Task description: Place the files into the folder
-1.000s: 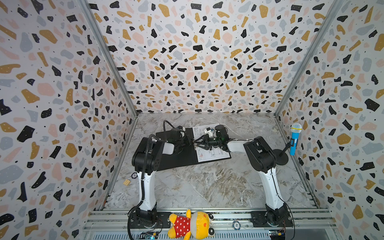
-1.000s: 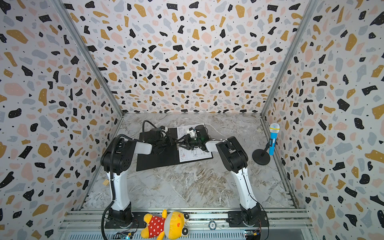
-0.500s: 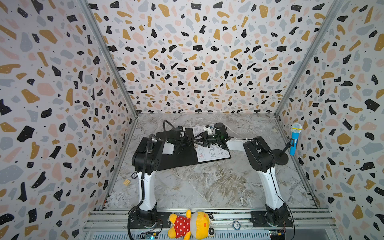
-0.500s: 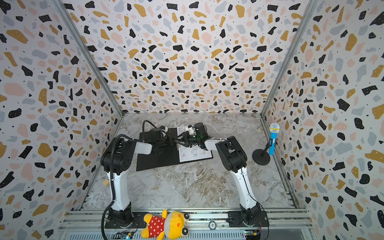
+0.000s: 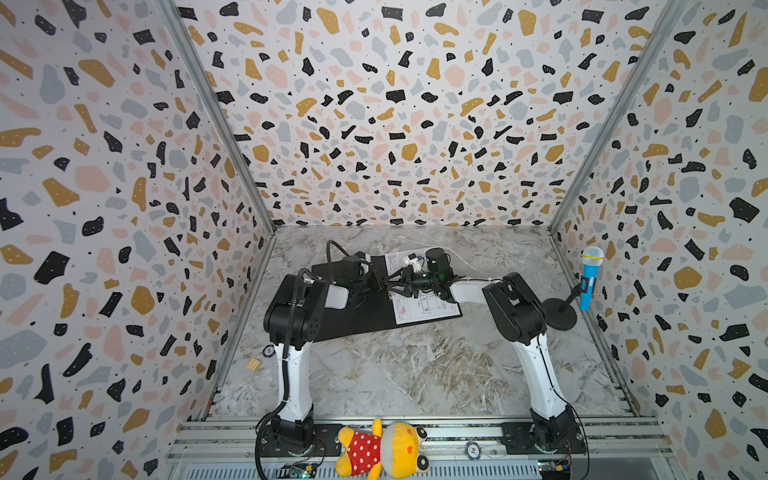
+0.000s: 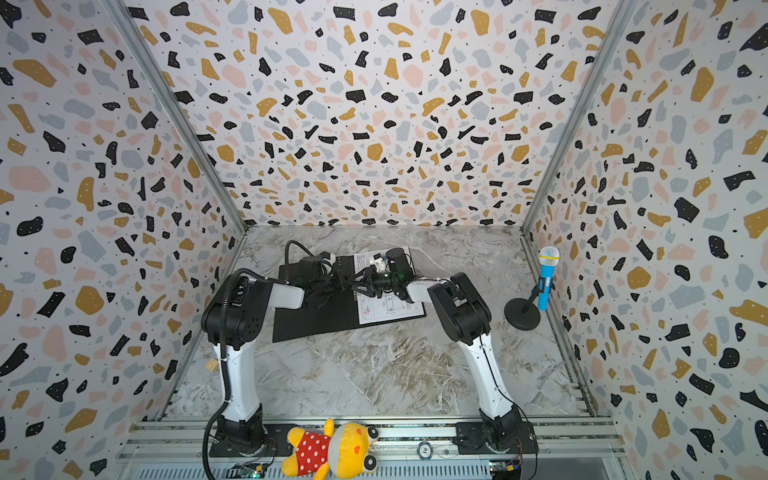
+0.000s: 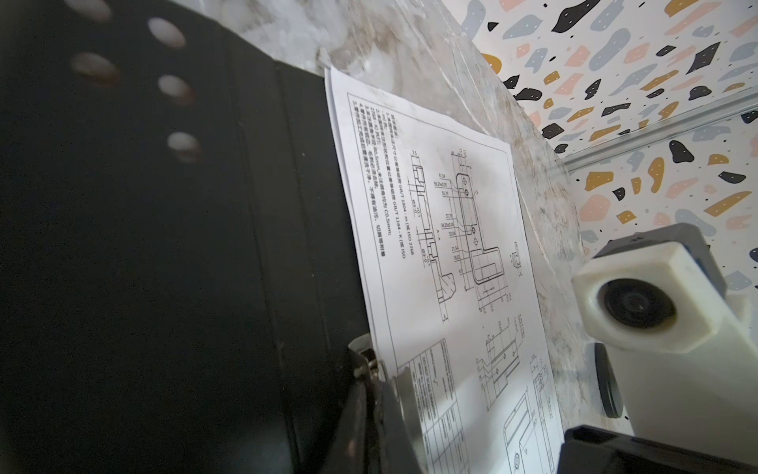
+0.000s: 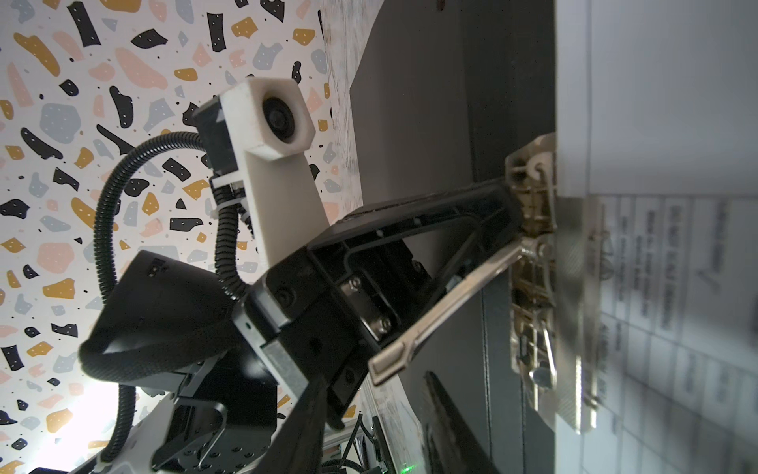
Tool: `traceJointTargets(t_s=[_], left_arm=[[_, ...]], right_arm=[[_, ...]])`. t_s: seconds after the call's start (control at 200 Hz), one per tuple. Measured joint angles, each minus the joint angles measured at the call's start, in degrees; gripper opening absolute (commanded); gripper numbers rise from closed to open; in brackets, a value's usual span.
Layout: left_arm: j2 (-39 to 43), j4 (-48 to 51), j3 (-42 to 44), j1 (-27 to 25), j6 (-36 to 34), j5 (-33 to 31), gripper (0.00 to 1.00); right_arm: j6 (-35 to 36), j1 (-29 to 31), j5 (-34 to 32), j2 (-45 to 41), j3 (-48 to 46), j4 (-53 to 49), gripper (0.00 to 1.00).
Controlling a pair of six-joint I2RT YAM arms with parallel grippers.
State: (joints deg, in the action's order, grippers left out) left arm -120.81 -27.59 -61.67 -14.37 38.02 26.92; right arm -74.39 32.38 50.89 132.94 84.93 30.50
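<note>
L tool (image 8: 510, 209) shut at clip (image 8: 533, 287); files (image 7: 451, 246) on folder (image 7: 164, 246).

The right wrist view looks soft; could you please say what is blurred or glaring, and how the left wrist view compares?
Right wrist view: the white printed paper sheet is out of focus, the silver metal spine clip slightly soft, and glare blows out part of the speckled wall. Left wrist view: that sheet's drawings are sharp; pale spots on the black folder interior are blurred.
</note>
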Motion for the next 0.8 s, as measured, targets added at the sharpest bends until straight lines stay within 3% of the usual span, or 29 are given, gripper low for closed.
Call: traceJointTargets(t_s=[0.801], left_arm=[[0.0,-0.13,0.02,0.0,-0.55,0.04,0.07]], right_arm=[[-3.17,-0.02,0.17,1.7,0.02,2.51,0.32]])
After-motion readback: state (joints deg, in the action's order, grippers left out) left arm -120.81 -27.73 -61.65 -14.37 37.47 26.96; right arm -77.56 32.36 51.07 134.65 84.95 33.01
